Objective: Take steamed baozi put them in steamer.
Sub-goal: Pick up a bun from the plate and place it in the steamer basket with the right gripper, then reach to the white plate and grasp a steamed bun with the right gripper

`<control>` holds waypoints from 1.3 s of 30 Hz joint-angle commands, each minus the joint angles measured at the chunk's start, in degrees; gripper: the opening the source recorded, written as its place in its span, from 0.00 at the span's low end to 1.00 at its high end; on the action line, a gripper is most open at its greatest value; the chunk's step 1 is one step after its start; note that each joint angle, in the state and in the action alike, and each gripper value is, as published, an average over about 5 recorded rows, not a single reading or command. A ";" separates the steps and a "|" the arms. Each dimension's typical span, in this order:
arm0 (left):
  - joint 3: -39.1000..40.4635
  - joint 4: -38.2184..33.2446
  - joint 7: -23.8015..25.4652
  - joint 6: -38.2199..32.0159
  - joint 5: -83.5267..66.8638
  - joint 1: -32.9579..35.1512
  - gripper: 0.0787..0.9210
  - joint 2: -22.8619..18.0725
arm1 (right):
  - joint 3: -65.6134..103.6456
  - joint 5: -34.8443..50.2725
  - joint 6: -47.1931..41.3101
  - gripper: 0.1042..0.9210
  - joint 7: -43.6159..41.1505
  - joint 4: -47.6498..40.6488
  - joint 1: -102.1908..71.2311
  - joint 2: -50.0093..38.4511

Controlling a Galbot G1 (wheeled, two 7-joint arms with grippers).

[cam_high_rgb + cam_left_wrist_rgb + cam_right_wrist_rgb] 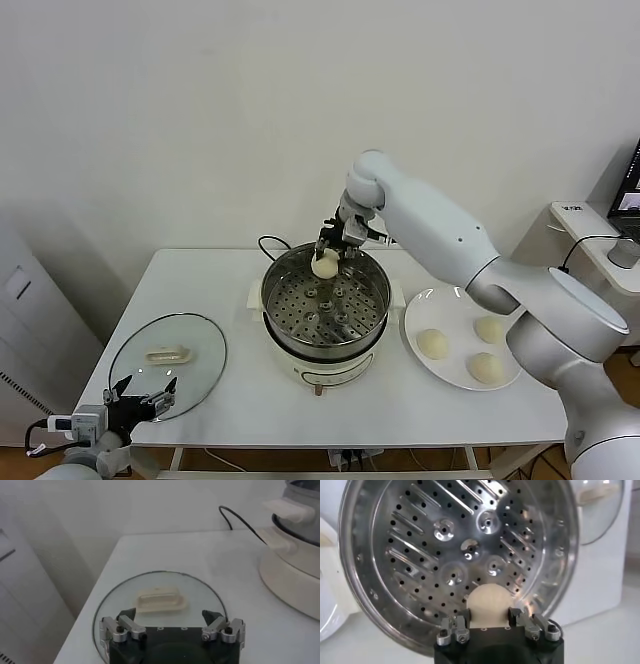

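Presently the right gripper (331, 246) is clenched on one smooth, pale cream-yellow, dome-shaped steamed baozi (324, 265), its dark fingers (461, 626) pressing the bun from either side. The bun hangs inside the far rim of the round, shiny stainless-steel steamer (284, 318), above the tray and not resting on it. The steamer's tray (410, 570) is a flat perforated metal disc with rows of round holes, slotted ribs and several raised dimples; nothing lies on it. The pot sits on a cream-white electric base with a black cord (268, 243) running off behind.

To the robot's right of the steamer, just beside it, a flat white round plate (452, 298) carries three more pale buns (433, 343), apart from one another.

The left gripper (143, 387) is parked low at the near left table edge, jaws released and holding nothing, over the near rim of a round clear glass lid with a cream handle (159, 600), which lies flat on the white table (210, 275).
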 commanded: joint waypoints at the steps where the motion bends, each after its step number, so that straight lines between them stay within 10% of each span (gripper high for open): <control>1: -0.01 0.00 -0.02 0.02 -0.02 0.00 0.88 -0.05 | 0.74 -3.48 2.78 0.46 0.46 0.54 -1.95 0.71; 13: -0.10 -0.05 -0.05 -0.02 -0.03 0.05 0.88 -0.03 | 0.48 -3.36 2.78 0.67 0.64 1.83 -2.80 0.09; 21: -0.23 -0.29 -0.10 0.05 -0.04 0.27 0.88 -0.34 | -5.62 12.07 1.72 0.87 0.29 3.45 4.93 -3.63; 28: -0.07 -0.34 -0.07 0.12 -0.14 0.09 0.88 -0.48 | -21.68 36.50 -18.98 0.88 -5.52 3.61 20.11 -11.60; 39: -0.02 -0.64 -0.05 0.09 -0.13 0.02 0.88 -0.89 | -37.28 52.22 -41.93 0.88 -10.11 1.70 27.35 -21.56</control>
